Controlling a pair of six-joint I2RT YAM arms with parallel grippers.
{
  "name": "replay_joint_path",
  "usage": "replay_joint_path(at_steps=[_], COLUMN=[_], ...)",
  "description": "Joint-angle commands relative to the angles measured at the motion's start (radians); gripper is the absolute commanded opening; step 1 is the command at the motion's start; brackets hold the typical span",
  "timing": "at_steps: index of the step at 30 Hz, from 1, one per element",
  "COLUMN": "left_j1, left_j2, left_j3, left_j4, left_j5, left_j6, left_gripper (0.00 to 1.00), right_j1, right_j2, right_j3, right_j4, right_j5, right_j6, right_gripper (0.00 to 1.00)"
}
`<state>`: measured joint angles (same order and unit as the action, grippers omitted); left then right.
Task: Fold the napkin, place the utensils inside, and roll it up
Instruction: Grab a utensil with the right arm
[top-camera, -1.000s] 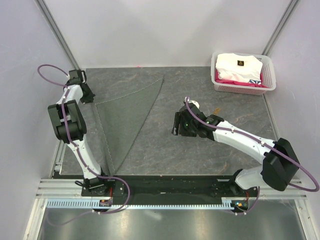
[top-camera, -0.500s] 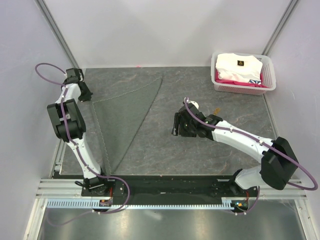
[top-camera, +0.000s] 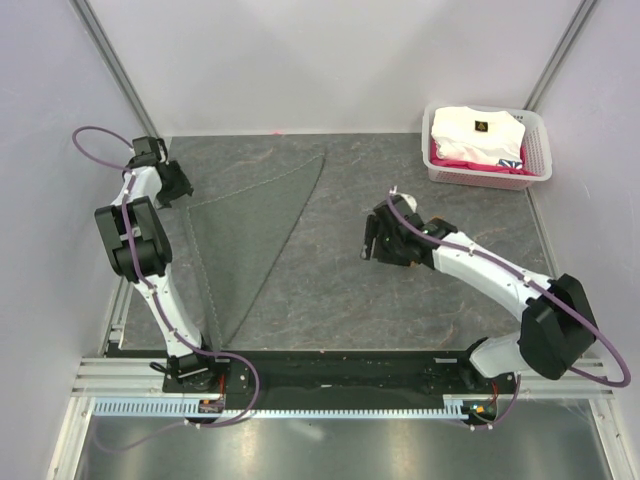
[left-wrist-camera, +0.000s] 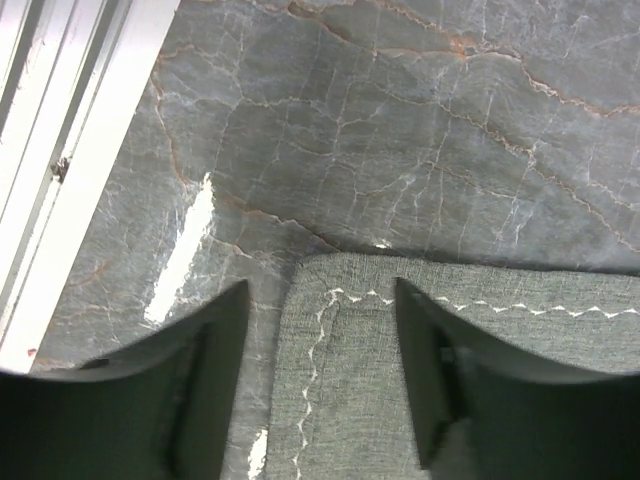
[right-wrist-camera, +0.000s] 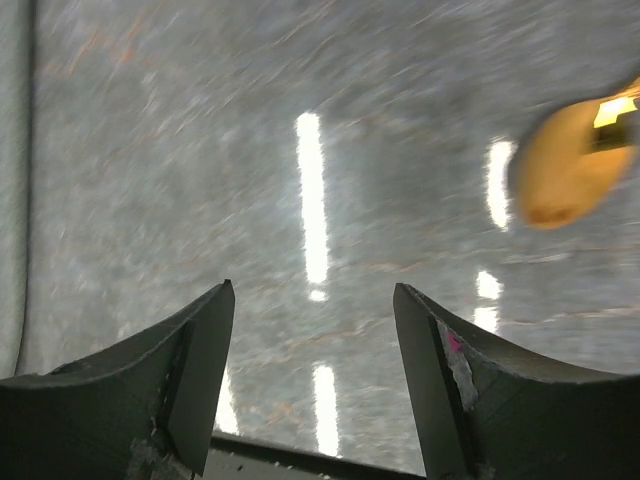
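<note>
the napkin (top-camera: 255, 235) lies flat on the left half of the table (top-camera: 340, 290) as a triangle, so i take the fold as done and the spoon as the step in hand. my left claw (left-wrist-camera: 320, 300) is spread over the napkin's far-left corner, one finger over the cloth and one over bare stone, pinching nothing; i can't tell whether it touches the weave. my right claw (right-wrist-camera: 312, 290) is spread too and empty, low over bare table right of the napkin. the spoon (right-wrist-camera: 565, 175) sits off to the upper right of its wrist view, blurred, well outside the fingers. to do this well i'd swing the right claw until the spoon sits midway between the fingers, turn the wrist so they cross the slim handle rather than the bowl, then come down until the tips nearly meet the stone before closing. a thin, shiny handle will likely slip from a high or crooked pinch. i'd lift the left claw straight up so it doesn't drag the corner open.
</note>
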<state>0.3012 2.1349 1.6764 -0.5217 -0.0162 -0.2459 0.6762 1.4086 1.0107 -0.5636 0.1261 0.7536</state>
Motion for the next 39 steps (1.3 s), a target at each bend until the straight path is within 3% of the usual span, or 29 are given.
replay_joint_path(at_steps=[1,4,12,25,31,39], left_j1=[-0.004,-0.014,-0.125,-0.182,-0.186,-0.188], left_j2=[-0.104,-0.186,-0.479,-1.050,-1.181,-1.241], left_j3=[0.023,-0.023,-0.326,-0.860,-0.931,-0.919], left_j4=[-0.009,-0.017,-0.021,-0.015,-0.067,-0.103], left_j5=[0.012,0.009,0.077,0.235,0.286,0.288], left_j6=[-0.024,-0.049,-0.087,-0.151,-0.167,-0.165], left_gripper=[0.82,0.91,0.92,0.88,0.86,0.86], right_j1=[-0.134,-0.228,-0.391,-0.428,-0.446,-0.452], right_j2=[0.000,0.033,0.185,0.358,0.391,0.455], right_j3=[0.077,0.101,0.181,0.198,0.166,0.169], right_j4=[-0.068,-0.081,-0.071,-0.029,-0.002,0.024], right_j5=[0.050,0.044,0.017,0.050,0.083,0.078], right_j6=[-0.059,-0.085,-0.141,-0.137,-0.132,-0.134], right_gripper=[0.74,0.74,0.72,0.64,0.59,0.50])
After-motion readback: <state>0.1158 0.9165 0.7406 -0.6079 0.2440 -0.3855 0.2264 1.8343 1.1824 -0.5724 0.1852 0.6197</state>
